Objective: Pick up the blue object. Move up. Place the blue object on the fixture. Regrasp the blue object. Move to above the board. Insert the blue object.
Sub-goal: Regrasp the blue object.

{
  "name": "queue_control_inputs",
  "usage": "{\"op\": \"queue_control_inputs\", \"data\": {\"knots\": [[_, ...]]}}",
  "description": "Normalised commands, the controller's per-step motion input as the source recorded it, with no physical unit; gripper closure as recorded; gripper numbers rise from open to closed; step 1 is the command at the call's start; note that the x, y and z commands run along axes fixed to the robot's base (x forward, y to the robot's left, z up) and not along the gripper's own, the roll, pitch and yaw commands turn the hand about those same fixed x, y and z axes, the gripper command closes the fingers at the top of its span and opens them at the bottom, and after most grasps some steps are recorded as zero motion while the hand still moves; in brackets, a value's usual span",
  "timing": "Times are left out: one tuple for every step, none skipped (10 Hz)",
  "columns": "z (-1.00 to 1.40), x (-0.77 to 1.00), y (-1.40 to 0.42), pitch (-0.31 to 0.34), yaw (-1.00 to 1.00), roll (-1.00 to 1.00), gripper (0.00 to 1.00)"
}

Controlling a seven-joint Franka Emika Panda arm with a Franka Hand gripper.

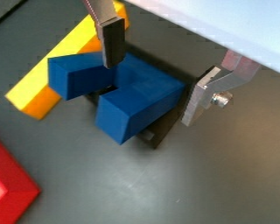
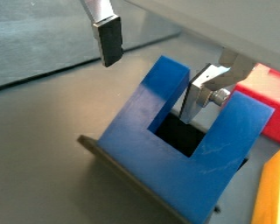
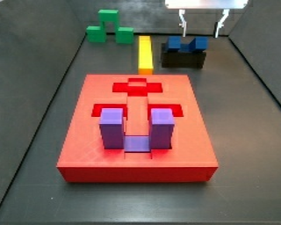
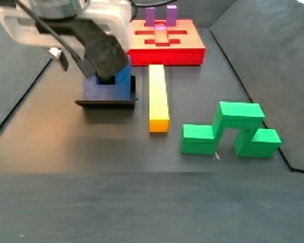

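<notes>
Dark-blue U-shaped block [image 1: 122,94] seated on the small black notched fixture [image 3: 184,60], prongs up, bridge low, slot open to the top; also seen in a wrist view [image 2: 192,144] and in both side views [image 3: 186,43] [image 4: 109,89]. Flanked by the gripper [image 1: 161,73], whose flat silver fingers with dark pads stand spread wide: one finger [image 1: 108,48] at the notch between the prongs, the other finger [image 1: 206,92] clear of the block's outer face. Whether either pad touches the block cannot be told. No pinch on the block.

Just beyond the fingers on one side, a long yellow bar [image 4: 156,96] flat on the dark floor, beside the fixture. Farther out past the bar, a large flat red square slab [image 3: 102,141] with cross-shaped and U-shaped recesses, a lighter purple U-shaped block [image 3: 137,129] standing in one recess. Well apart on the same side, a green block [image 4: 231,130].

Arm reaching down from above, wrist over the fixture, fingers pointing downward.
</notes>
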Motion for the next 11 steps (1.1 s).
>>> {"op": "queue_control_inputs", "data": {"knots": [[0.16,0.0,0.0,-0.186,0.03,0.73,0.0],[0.21,0.0,0.0,-0.171,0.04,0.71,0.0],[0.16,0.0,0.0,-0.149,0.08,0.73,0.0],[0.1,0.0,-0.04,-0.166,0.09,0.76,0.0],[0.0,-0.08,-0.18,-0.12,0.15,0.94,0.0],[0.0,-0.1,-0.19,-0.071,0.15,1.0,0.0],[0.0,-0.05,-0.21,-0.014,0.15,1.0,0.0],[0.0,-0.07,-0.29,0.0,0.19,1.0,0.0],[0.0,0.0,-0.32,0.0,0.18,1.0,0.0],[0.0,0.05,-0.33,0.0,0.19,1.0,0.0],[0.0,0.19,-0.31,0.0,0.21,1.0,0.0]]}}
